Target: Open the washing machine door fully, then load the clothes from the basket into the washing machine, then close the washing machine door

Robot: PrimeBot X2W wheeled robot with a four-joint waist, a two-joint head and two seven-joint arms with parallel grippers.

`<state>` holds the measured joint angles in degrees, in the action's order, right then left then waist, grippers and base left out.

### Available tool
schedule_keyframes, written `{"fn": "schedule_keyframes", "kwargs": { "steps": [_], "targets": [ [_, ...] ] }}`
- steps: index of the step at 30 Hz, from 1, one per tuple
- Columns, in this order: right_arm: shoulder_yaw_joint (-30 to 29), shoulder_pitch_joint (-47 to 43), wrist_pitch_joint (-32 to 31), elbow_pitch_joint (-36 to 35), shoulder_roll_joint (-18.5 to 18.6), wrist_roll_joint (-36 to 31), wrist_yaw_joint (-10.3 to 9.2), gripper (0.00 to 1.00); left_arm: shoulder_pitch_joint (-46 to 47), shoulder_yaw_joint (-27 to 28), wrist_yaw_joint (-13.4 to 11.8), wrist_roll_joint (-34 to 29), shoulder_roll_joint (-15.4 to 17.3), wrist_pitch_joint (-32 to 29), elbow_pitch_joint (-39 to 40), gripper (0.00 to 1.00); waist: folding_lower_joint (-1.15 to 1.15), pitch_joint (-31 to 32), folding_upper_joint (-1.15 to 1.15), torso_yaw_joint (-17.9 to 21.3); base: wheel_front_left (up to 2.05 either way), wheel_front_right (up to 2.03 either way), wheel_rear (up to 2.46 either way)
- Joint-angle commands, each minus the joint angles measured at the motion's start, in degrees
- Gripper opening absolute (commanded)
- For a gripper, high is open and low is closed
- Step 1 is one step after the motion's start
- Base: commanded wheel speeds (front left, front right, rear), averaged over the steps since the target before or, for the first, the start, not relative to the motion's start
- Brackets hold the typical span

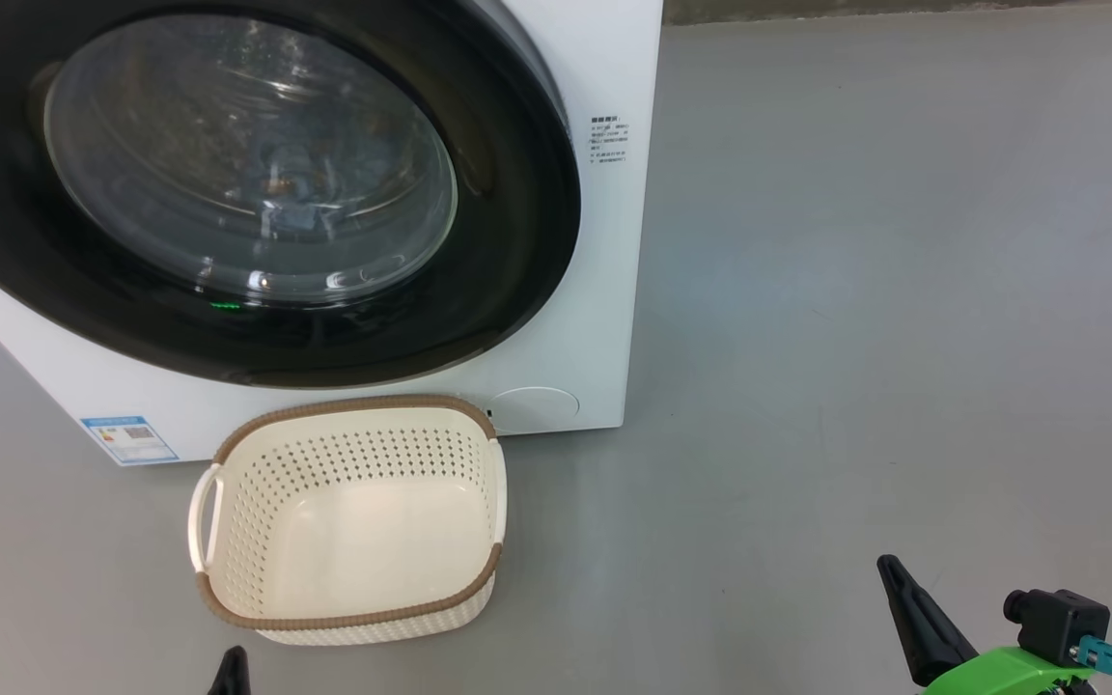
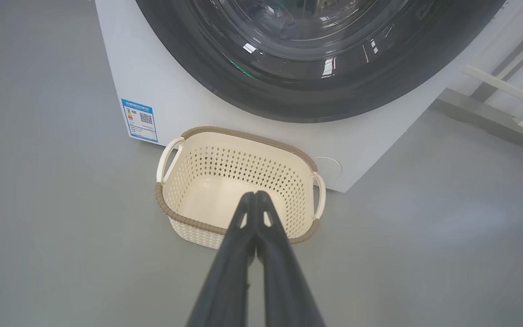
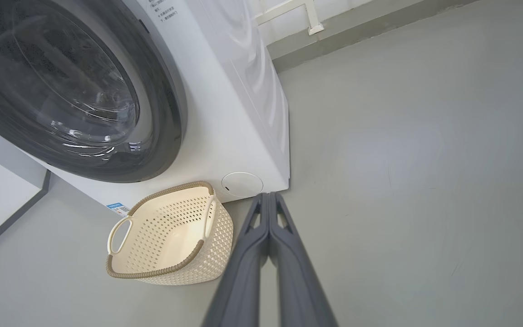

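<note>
The washing machine (image 1: 604, 319) stands white and boxy on the grey floor. Its round black door (image 1: 517, 241) lies flat against the front, and blue fabric, the clothes (image 1: 291, 188), shows dimly behind the glass. The cream basket (image 1: 353, 405) sits on the floor right below the door, with nothing in it. My left gripper (image 2: 254, 195) is shut, empty, and hangs above the basket's (image 2: 243, 135) near side. My right gripper (image 3: 269, 195) is shut and empty too, to the right of the basket (image 3: 170, 190); one of its dark fingers (image 1: 913, 618) shows at the lower right.
Bare grey floor (image 1: 903, 290) spreads to the right of the machine. A blue label sticker (image 1: 128, 439) marks the machine's lower left front, and a round cap (image 1: 535, 405) sits at its lower right. A wall base with white rails (image 2: 502, 86) runs beyond the machine.
</note>
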<state>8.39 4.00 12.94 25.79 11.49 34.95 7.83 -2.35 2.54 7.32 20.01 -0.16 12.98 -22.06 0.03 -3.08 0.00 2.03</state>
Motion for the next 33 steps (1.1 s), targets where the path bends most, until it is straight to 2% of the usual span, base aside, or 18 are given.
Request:
{"fn": "schedule_keyframes", "kwargs": {
  "steps": [1,33],
  "targets": [
    [-0.77,1.14,-0.29,-1.74,0.35,1.66,-0.03,0.00,1.45,0.50,0.02,1.94,0.67,-0.59,1.59,0.00,-0.02,0.01,0.00,-0.04,0.00,0.00,0.00],
    [-4.52,1.44,-5.52,-4.58,-1.99,17.74,-0.12,0.00,3.50,1.49,0.06,21.96,1.34,-5.97,3.39,0.00,-0.02,0.83,0.00,-0.61,0.00,0.00,0.00]
  ]
}}
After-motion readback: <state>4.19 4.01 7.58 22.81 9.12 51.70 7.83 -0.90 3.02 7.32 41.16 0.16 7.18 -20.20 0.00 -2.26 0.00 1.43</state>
